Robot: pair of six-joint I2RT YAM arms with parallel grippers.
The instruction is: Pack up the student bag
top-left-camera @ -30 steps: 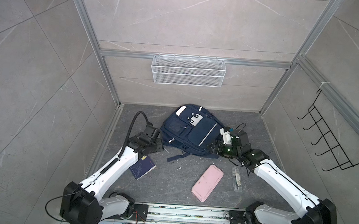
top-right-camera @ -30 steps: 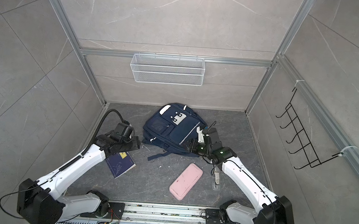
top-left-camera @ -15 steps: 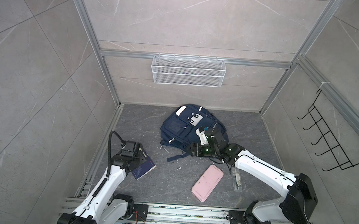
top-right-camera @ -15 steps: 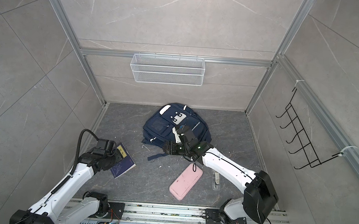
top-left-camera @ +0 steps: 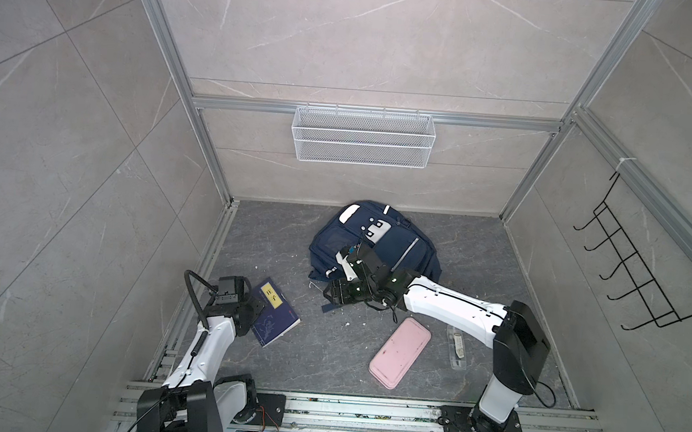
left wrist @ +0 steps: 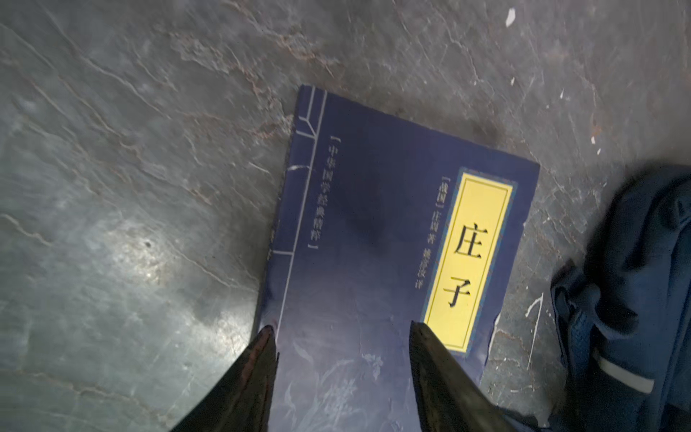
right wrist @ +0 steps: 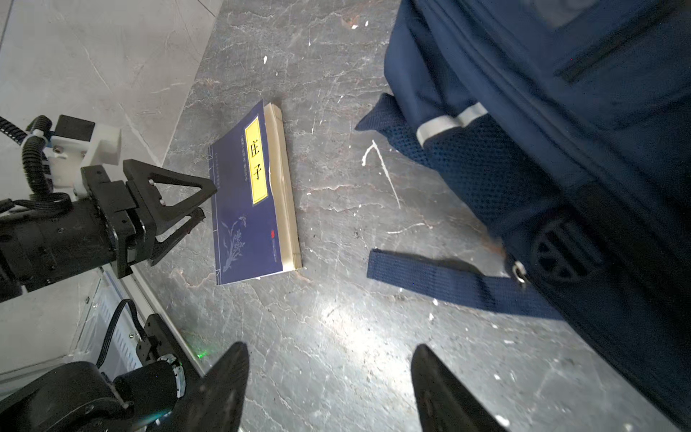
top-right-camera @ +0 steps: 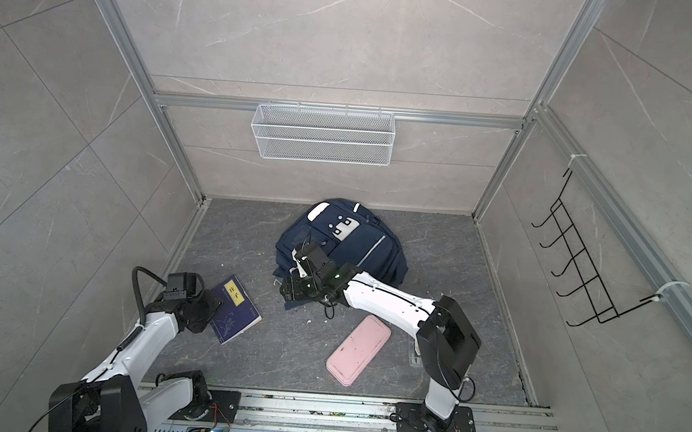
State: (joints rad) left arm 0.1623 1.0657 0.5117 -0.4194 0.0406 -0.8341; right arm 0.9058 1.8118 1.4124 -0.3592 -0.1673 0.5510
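The large navy-blue fabric student bag (top-left-camera: 400, 246) lies front-up at the far middle of the grey stone floor (top-left-camera: 276, 237), seemingly shut. The right gripper (right wrist: 329, 359), jaws apart and empty, passes its near-left corner, moving left toward the book. Further left, the left gripper (left wrist: 340, 329), likewise released, is poised over the wall-side edge of the navy paperback book (top-left-camera: 275, 314), cramped by the left wall. The floor between book and bag looks free for moving.

**Top views:** stereo pair, high overhead, tilted down toward the back wall (top-left-camera: 388, 61); distant; whole cell.
**Left wrist view:** close, looking down past the left end effector (left wrist: 342, 326) onto the book (left wrist: 374, 224).
**Right wrist view:** low over the surface (right wrist: 336, 306), past the right end effector (right wrist: 329, 348).
**Shared:** all share book and student bag (right wrist: 561, 93).
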